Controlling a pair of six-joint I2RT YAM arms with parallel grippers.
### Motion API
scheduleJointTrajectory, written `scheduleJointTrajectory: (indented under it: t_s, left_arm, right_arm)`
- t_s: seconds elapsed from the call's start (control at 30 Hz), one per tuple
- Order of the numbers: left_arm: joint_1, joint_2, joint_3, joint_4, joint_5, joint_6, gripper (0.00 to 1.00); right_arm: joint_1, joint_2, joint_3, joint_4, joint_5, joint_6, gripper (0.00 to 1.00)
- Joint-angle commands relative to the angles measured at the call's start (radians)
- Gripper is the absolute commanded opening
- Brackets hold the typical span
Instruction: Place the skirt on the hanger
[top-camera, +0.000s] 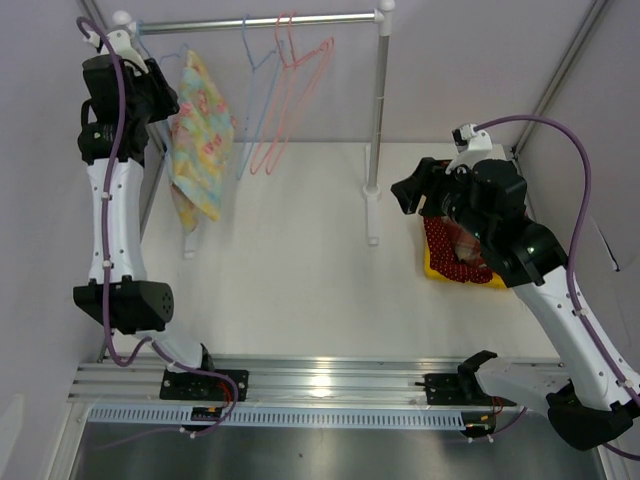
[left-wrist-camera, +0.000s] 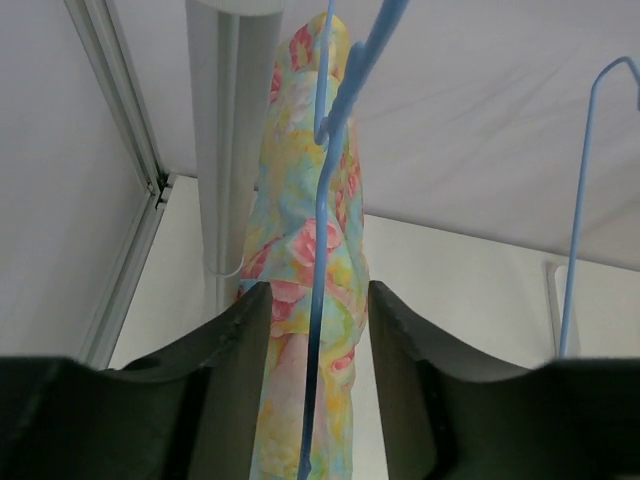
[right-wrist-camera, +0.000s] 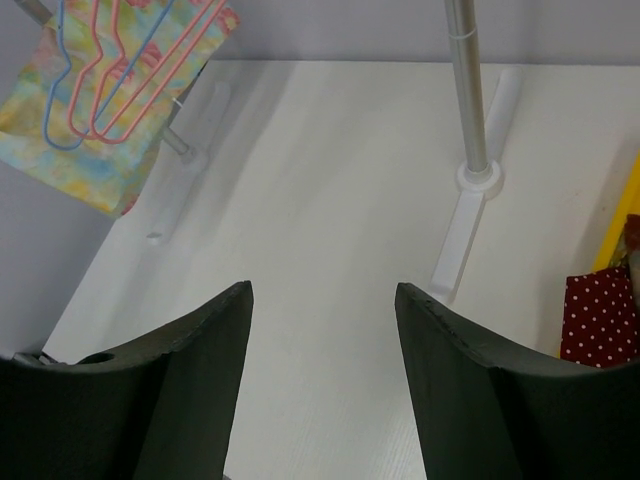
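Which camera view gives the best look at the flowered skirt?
The top external view: the flowered skirt shows nearly whole there, hanging from the rail. The left wrist view sees it only edge-on, as a narrow strip very close to the lens. The right wrist view catches it far off in a corner, partly cut by the picture's edge.

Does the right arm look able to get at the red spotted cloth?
Probably yes: the open, empty right gripper hovers well short of and high above the red spotted cloth, lying uncovered in its yellow tray.

The right arm (top-camera: 500, 215) hides half the red dotted cloth (top-camera: 450, 258) — the skirt (left-wrist-camera: 285, 250) runs off-frame below.
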Motion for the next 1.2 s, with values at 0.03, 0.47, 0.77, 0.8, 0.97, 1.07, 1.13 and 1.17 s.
scheduleJointTrajectory:
  t_s: [0.03,0.47,0.77,0.8,0.97,1.07,1.13,1.17]
  left_arm:
    - [0.011,-0.097,0.026,-0.005,0.018,-0.017,0.54]
    - [0.009,-0.322,-0.096,-0.025,0.062,-0.046,0.69]
    - [-0.355,-0.555,-0.365,0.035,0.036,-0.063,0.67]
    - [-0.389,-0.575,-0.397,0.044,0.03,-0.069,0.67]
    - [-0.578,-0.681,-0.634,0.081,0.022,-0.084,0.67]
    - [-0.69,-0.719,-0.762,0.115,0.015,-0.104,0.67]
    - [-0.753,-0.729,-0.813,0.13,-0.013,-0.12,0.66]
    - [-0.812,-0.732,-0.86,0.151,-0.019,-0.124,0.66]
  right_arm:
    - [-0.008,-0.027,-0.021,-0.009,0.034,0.009,0.66]
    - [-0.074,-0.003,-0.062,-0.109,0.085,0.037,0.66]
    - [-0.387,0.079,-0.193,-0.135,-0.004,0.084,0.67]
    - [-0.413,0.094,-0.226,-0.128,-0.01,0.087,0.67]
    - [-0.494,0.158,-0.28,-0.097,0.039,0.092,0.7]
    - [-0.552,0.198,-0.288,-0.088,0.047,0.109,0.72]
    - [-0.56,0.217,-0.296,-0.077,0.057,0.115,0.72]
    - [-0.563,0.223,-0.297,-0.08,0.105,0.12,0.74]
